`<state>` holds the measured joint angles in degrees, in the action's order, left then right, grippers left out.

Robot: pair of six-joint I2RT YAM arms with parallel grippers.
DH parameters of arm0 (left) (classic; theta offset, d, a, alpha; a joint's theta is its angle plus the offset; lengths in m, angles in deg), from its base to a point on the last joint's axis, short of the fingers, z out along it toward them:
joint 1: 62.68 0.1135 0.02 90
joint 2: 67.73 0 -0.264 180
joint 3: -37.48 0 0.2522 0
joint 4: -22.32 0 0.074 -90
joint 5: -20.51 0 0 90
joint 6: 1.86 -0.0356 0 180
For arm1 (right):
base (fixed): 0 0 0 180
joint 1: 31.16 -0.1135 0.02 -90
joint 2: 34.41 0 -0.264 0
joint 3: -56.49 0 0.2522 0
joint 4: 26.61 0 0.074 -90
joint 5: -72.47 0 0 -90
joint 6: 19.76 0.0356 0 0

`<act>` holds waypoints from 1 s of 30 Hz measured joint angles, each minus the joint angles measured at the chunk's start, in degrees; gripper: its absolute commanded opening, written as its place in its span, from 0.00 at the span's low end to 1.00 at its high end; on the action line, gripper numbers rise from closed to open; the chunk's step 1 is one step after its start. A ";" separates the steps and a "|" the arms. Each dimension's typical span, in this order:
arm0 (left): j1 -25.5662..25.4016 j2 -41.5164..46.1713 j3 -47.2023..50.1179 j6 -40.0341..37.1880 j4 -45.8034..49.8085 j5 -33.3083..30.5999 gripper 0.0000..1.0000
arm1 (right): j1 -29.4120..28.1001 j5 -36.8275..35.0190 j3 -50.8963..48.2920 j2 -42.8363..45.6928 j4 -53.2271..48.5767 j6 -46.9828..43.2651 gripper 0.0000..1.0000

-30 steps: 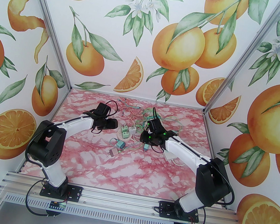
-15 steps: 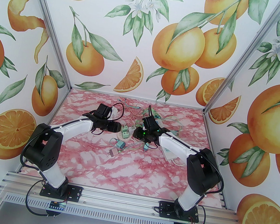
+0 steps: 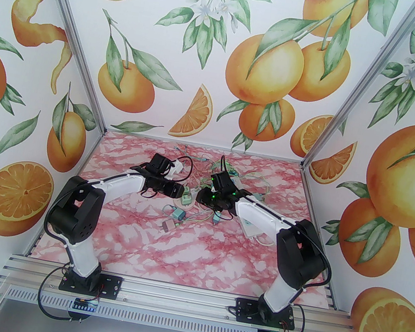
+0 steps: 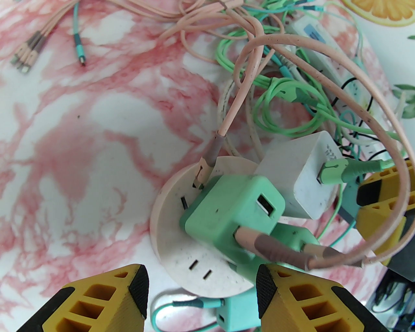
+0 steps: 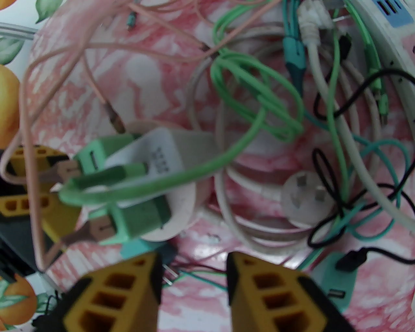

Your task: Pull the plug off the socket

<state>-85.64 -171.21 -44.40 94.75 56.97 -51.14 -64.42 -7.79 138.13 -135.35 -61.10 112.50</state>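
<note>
Hovering over a cord tangle at mid-desk, top view: left hand (image 3: 180,192) and right hand (image 3: 200,198) face each other across a round cream plastic socket disc (image 3: 179,203). The disc carries a mint-green square plastic plug (image 3: 186,198). Pink-marbled desk (image 3: 133,235), glossy. Loose teal adapter (image 3: 179,214) just nearer.

Left wrist view: left hand (image 4: 201,285) partly open, gripping nothing. Yellow printed fingers (image 4: 136,288) with ribbed black pads; near edge of the socket disc (image 4: 175,240) lies between them. Mint-green plug (image 4: 227,210) is seated in the disc, matte and round-cornered, with a speckled pink rubbery cable (image 4: 253,58) plugged into its face. White cube charger (image 4: 301,175) touches it on the far side, bright green cable (image 4: 275,94) attached.

Right wrist view, soft focus: right hand (image 5: 193,269) also partly open and empty, low over the desk beside the disc (image 5: 184,207). White charger (image 5: 155,152) has the green cable (image 5: 207,165) looped across it. Round white three-pin plug (image 5: 308,197) lies loose among the cords.

Risks, as judged:
- The disc looks light and unanchored, so pulling the plug with nothing pinning the disc would likely lift both.
- The neighbours are packed tight, and closing jaws may catch the charger or the pink cable instead.
- Smooth rounded plastic could slip from the pads.
- Looped cords may snag a finger and drag the lot.
</note>
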 measured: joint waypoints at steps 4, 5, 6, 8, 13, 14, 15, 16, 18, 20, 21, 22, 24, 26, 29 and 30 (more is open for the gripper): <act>-0.07 -1.81 -1.68 -2.34 0.20 0.11 0.58 | 0.00 0.44 0.00 0.00 0.00 0.00 0.39; -0.09 -2.05 -1.92 -2.58 0.22 0.15 0.57 | 0.00 0.59 0.00 0.00 0.00 0.00 0.39; -0.09 -2.23 -2.08 -2.71 0.22 0.15 0.57 | 0.00 0.76 0.00 0.00 -0.02 0.00 0.39; -0.09 -2.45 -2.23 -2.71 0.20 0.37 0.57 | 0.00 0.81 0.00 0.00 -0.20 0.04 0.37; -0.09 -2.49 -2.21 -2.71 0.17 1.01 0.56 | 0.57 0.79 0.66 -1.31 -0.52 0.39 0.34; -0.09 -2.54 -2.23 -2.71 0.15 1.09 0.55 | 0.76 0.76 1.14 -2.12 -0.44 0.42 0.34; -0.09 -2.58 -2.23 -2.71 0.17 1.16 0.54 | 0.96 0.79 1.66 -2.84 -0.46 0.39 0.34; -0.09 -2.64 -2.21 -2.71 0.13 1.33 0.53 | 1.07 0.79 2.29 -3.78 -0.42 0.42 0.34; -0.09 -2.71 -2.21 -2.64 0.09 1.60 0.51 | 1.36 0.81 3.78 -5.57 -0.52 0.39 0.33; -0.09 -2.75 -2.21 -2.51 0.00 2.03 0.51 | 1.46 0.85 5.81 -7.78 -0.52 0.37 0.33; -0.11 -2.75 -2.21 -2.49 -0.11 2.01 0.51 | 1.46 0.87 6.54 -8.50 -0.59 0.35 0.33; -0.11 -2.78 -2.21 -2.43 -0.15 2.01 0.51 | 1.46 0.90 7.23 -9.11 -0.59 0.35 0.33; -0.04 -2.78 -2.21 -2.23 -0.13 2.01 0.51 | 1.57 1.07 8.63 -10.23 -0.70 0.35 0.33; 0.02 -2.78 -2.10 -1.99 -0.48 2.03 0.51 | 1.79 1.44 10.27 -11.52 -0.85 0.28 0.33; -0.02 -2.78 -1.44 -0.90 -1.66 2.58 0.51 | 2.14 2.19 12.22 -12.94 -1.36 -0.07 0.33; -0.04 -2.78 -1.18 -0.55 -2.05 2.78 0.50 | 2.21 2.40 12.85 -13.38 -1.64 -0.24 0.33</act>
<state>-85.69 -173.98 -45.58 94.20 54.91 -48.36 -62.21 -5.39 150.98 -148.73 -62.74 112.26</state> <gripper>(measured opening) 0.505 0.330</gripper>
